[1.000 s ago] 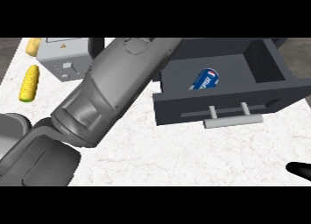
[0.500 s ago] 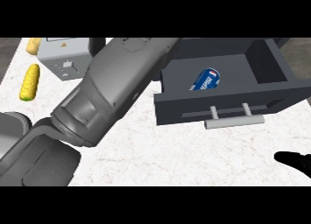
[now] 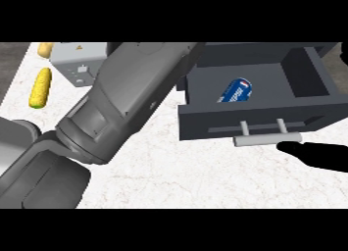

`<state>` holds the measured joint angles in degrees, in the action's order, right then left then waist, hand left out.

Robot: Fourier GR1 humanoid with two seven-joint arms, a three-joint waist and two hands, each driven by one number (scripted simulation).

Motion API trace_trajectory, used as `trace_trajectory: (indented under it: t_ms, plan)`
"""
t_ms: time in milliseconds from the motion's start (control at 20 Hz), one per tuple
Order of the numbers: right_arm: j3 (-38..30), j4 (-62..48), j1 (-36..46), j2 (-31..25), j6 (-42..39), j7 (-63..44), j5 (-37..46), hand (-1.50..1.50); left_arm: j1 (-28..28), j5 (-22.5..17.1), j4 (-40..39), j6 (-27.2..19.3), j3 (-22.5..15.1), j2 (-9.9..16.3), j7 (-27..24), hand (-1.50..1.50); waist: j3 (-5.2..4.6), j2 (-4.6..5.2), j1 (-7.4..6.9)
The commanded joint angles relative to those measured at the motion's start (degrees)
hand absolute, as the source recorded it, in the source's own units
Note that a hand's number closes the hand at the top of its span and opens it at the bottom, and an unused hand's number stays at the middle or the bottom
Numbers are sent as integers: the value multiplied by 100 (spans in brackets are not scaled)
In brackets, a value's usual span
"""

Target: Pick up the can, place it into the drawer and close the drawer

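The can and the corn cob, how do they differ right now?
The can is blue with a red and white label; the corn cob is yellow. The can lies tilted inside the open drawer; the corn cob lies out on the counter at the far left. The can looks stubbier, the corn cob slimmer. Neither is held.
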<state>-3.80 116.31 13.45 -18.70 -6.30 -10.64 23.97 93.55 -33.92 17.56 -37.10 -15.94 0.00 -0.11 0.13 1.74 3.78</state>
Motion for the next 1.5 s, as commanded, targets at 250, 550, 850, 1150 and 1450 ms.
trace_trajectory:
  t_ms: [250,550,850,1150,1450]
  plan:
    - [870,-1836,652,40,576,594,1671,-150,87,93,-214,185,7,2,-86,-150,-4,-64,-310]
    - [1377,-3290,1012,404,1421,891,2741,-150,22,122,-140,278,90,9,-69,-150,-6,-90,-402]
    - [1082,-5063,1832,585,2225,1339,3069,-150,-41,218,91,192,108,238,189,-150,-6,-134,-563]
    - [879,-6421,2840,848,2883,1252,3478,-150,-219,349,336,506,73,746,490,-150,-9,-135,-621]
    - [387,-7739,3469,749,3898,1481,3593,-150,-720,360,853,486,36,786,663,-150,-8,-131,-827]
